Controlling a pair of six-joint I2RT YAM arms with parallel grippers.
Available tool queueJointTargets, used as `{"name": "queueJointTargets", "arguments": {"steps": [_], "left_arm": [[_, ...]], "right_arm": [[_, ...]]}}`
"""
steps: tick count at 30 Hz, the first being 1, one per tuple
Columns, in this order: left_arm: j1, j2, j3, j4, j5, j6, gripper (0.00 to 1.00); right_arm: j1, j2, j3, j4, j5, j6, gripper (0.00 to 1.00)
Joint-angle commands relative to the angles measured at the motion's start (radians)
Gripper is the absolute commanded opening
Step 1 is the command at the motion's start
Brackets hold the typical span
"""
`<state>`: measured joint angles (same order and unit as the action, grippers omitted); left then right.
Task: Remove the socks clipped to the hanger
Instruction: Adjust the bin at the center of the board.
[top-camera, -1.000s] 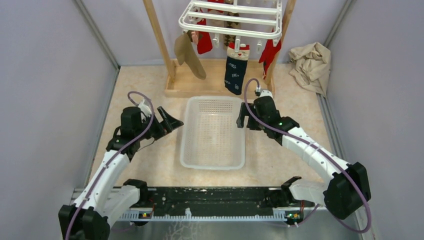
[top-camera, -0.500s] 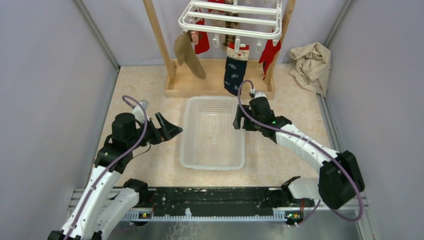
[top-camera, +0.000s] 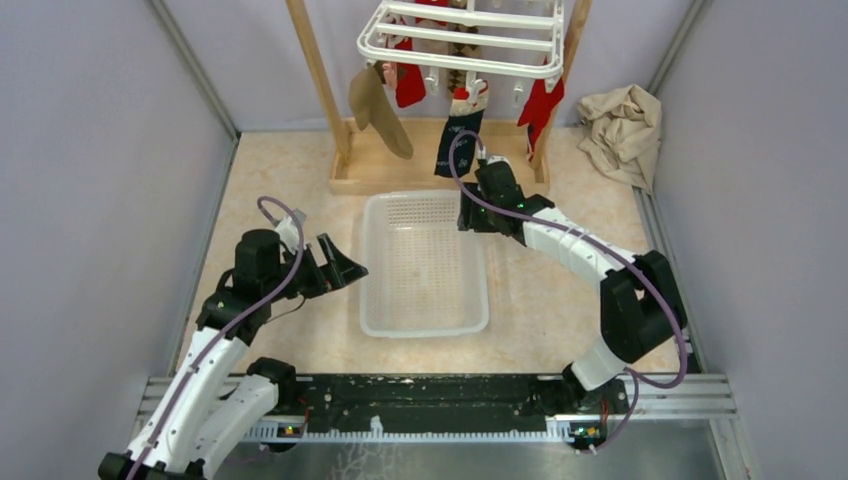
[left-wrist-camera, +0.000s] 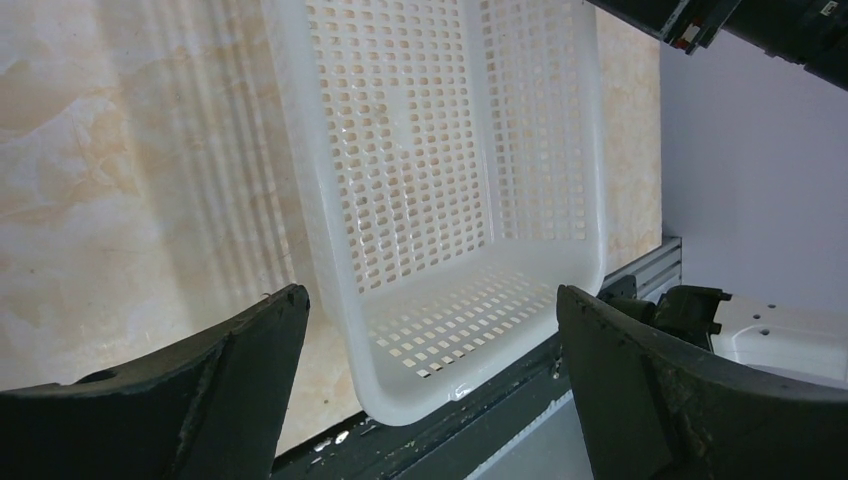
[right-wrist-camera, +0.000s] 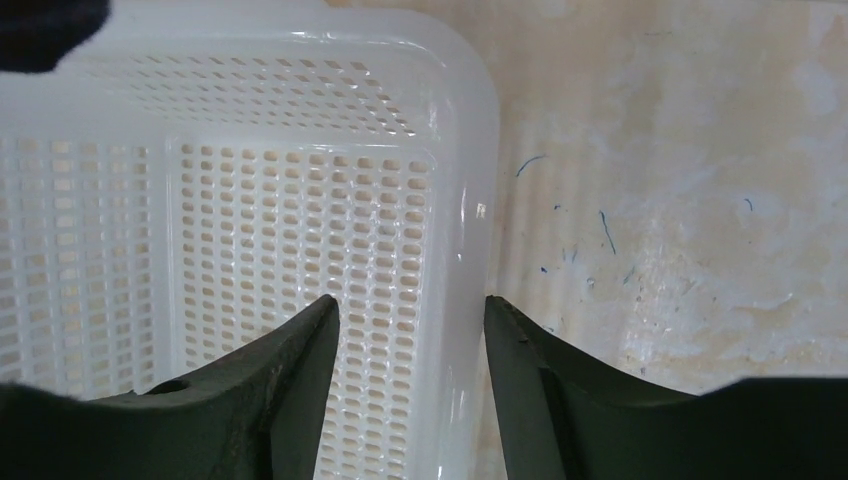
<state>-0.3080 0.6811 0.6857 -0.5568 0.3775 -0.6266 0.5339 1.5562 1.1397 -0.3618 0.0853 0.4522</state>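
The white hanger hangs at the back with socks clipped under it: a tan one, red ones, a leopard one and a navy one that hangs tilted to the left. My right gripper sits just below and right of the navy sock, over the basket's far right corner. Its jaws are partly open and nothing is between them. A dark shape in the top left corner of the right wrist view may be the navy sock's toe. My left gripper is wide open beside the basket's left wall.
A white perforated basket lies between the arms. The wooden frame and its base hold up the hanger. A crumpled beige cloth lies at the back right. Grey walls close in both sides.
My right arm has reached farther back toward the navy sock and its jaws have narrowed. The navy sock has swung left. The left arm has shifted slightly, still open.
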Motion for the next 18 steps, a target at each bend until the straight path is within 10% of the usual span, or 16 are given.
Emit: {"name": "queueJointTargets", "arguments": {"steps": [1,10,18], "left_arm": [[-0.003,0.026,0.008,0.037,-0.007,0.022,0.99],[-0.003,0.068,-0.038,0.114,-0.003,0.033,0.99],[-0.003,0.078,-0.038,0.137,0.019,0.008,0.99]], "right_arm": [[0.006,0.015,0.051,-0.016,0.016,0.050,0.55],[0.006,0.015,-0.041,-0.006,0.027,0.150,0.48],[0.006,-0.102,-0.143,-0.017,0.052,0.261,0.00]]}}
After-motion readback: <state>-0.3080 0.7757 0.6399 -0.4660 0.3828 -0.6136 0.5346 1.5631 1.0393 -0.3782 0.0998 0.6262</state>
